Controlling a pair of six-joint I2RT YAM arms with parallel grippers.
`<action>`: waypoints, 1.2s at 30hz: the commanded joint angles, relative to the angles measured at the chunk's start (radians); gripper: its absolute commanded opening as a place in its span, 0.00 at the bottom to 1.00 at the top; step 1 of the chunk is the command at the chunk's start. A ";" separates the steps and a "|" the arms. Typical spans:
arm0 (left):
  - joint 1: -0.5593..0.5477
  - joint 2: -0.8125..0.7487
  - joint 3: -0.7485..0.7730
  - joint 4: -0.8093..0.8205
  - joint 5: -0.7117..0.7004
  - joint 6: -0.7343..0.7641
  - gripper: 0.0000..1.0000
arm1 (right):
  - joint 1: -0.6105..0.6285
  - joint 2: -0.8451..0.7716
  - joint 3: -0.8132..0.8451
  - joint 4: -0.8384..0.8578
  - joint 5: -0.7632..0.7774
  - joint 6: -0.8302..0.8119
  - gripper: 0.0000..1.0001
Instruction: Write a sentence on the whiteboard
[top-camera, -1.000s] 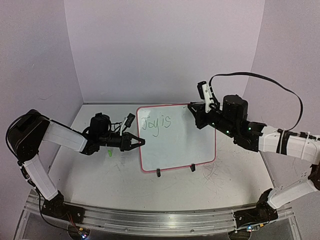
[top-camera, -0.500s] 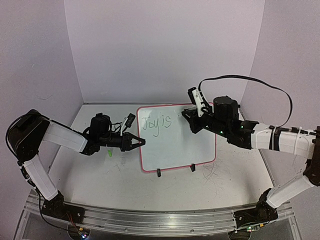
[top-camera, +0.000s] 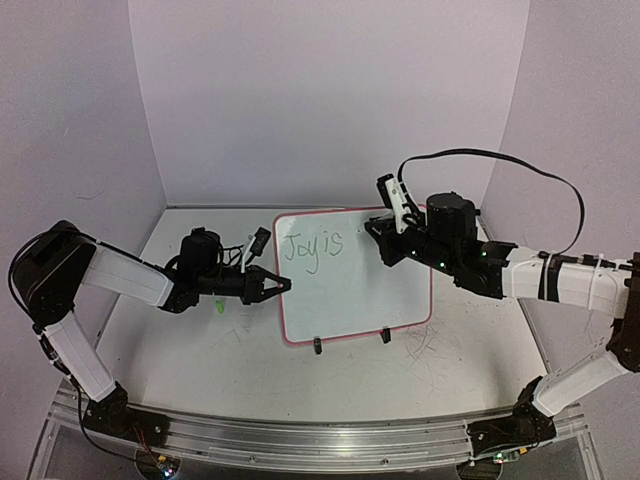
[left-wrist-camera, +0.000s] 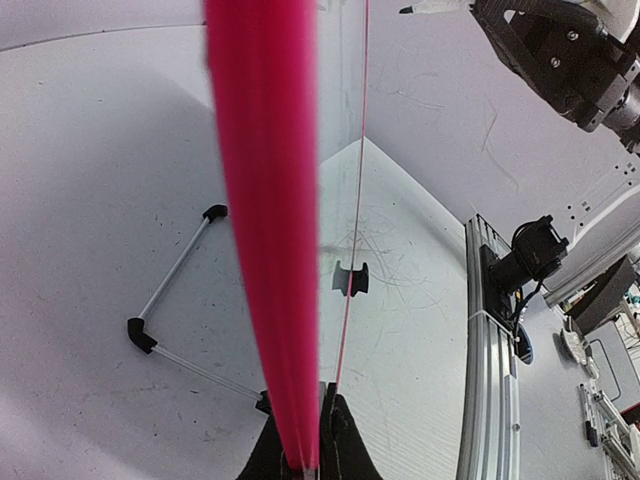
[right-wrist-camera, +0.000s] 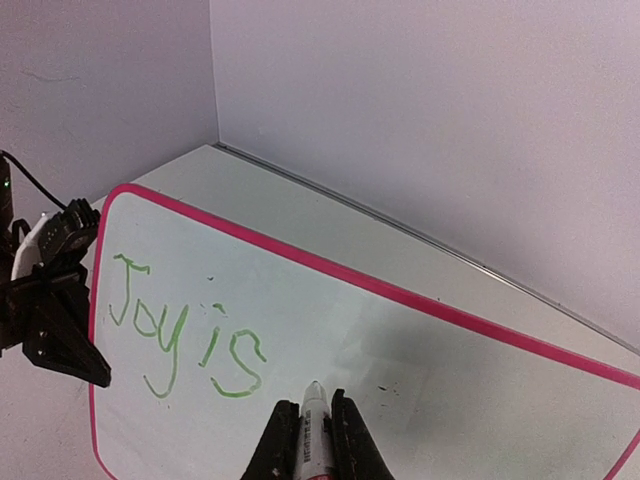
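The whiteboard (top-camera: 360, 285) stands on its silver metal stand mid-table, pink rim around it. Green handwriting (top-camera: 311, 250) on it reads "Joy is" at the upper left; it also shows in the right wrist view (right-wrist-camera: 185, 335). My left gripper (top-camera: 283, 284) is shut on the board's left rim (left-wrist-camera: 268, 240). My right gripper (top-camera: 380, 236) is shut on a white marker (right-wrist-camera: 314, 430), its tip close to the board (right-wrist-camera: 400, 360) just right of the "s". Whether the tip touches the surface I cannot tell.
A small green object (top-camera: 219, 305) lies on the table under the left arm. Lilac walls close in the back and sides. The stand's two feet (top-camera: 350, 341) rest in front of the board. A metal rail (top-camera: 300, 440) runs along the near edge.
My right gripper moved left with the marker, from the board's top edge right of the middle to just right of "is". The left gripper and board have not moved. The writing is unchanged.
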 joint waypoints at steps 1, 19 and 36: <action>0.014 -0.019 -0.024 -0.080 -0.249 0.053 0.00 | 0.002 -0.004 0.022 0.022 0.049 0.015 0.00; 0.011 -0.012 -0.017 -0.079 -0.266 0.042 0.00 | 0.001 0.022 -0.006 0.073 -0.030 0.021 0.00; 0.006 -0.019 -0.019 -0.080 -0.274 0.040 0.00 | 0.001 0.022 -0.015 0.066 0.042 0.054 0.00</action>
